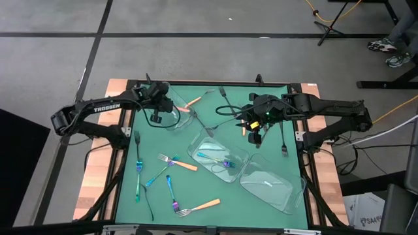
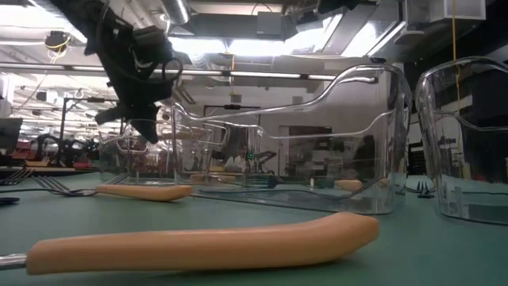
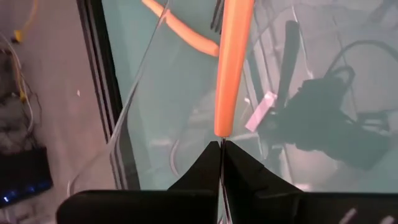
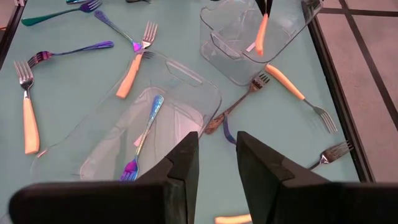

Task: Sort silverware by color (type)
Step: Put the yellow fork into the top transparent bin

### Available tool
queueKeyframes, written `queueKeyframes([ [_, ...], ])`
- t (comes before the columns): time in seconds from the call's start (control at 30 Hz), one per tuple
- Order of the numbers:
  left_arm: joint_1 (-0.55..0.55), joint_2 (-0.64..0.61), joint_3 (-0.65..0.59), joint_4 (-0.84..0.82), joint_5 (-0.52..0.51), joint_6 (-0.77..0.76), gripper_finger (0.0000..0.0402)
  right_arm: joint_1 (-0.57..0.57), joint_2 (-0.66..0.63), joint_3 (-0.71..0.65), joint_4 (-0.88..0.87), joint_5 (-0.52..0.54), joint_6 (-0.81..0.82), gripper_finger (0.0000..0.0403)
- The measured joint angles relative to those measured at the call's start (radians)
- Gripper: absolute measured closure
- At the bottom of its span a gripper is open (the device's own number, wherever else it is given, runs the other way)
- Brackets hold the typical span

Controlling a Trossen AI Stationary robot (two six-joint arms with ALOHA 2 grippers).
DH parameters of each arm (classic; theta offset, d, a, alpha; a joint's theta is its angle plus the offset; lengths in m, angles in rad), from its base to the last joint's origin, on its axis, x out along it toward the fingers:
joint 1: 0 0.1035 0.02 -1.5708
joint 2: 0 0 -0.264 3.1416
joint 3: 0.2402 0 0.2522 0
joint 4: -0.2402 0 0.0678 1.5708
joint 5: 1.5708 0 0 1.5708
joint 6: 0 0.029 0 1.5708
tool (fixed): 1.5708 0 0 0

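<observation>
Holding an orange-handled utensil point(image 3: 232, 68) pinched upright by its end, the left claw point(image 1: 159, 98) hangs over the clear tray point(image 1: 175, 109) near the worktop's far left corner. It should lower well inside the walls before releasing. The right claw point(image 1: 257, 136), narrowly parted and empty, waits near the far right. "TROSSEN" reads on the left arm.

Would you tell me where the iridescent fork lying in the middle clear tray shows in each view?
High view: iridescent fork right of centre, inside the middle tray.
Low view: cannot be made out.
Left wrist view: not in it.
Right wrist view: fork left of centre.
Shared landmark: the tray's rim.
</observation>
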Motion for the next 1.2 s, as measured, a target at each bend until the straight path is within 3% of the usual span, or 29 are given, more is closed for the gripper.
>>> queueKeyframes([
  [0.23,0.051,0.0,-0.044,0.035,0.029,0.027,0.0397,0.0,0.0,0.0,0.0,0.0,0.0,0.0307],
  [0.5,0.113,0.0,-0.046,0.043,0.157,0.027,0.0398,0.0,0.0,0.0,0.0,0.0,0.0,0.0307],
  [0.7,0.14,0.016,-0.024,0.032,0.163,0.027,0.0399,0.0,0.0,0.0,0.0,0.0,0.0,0.0307],
  [1.03,0.14,0.254,0.16,-0.181,0.163,0.079,0.04,0.0,0.0,0.0,0.001,0.0,0.0,0.0307],
  [1.2,0.14,0.348,0.199,-0.191,0.163,0.081,0.0401,0.0,0.0,0.0,0.002,0.0,0.0,0.0307],
])
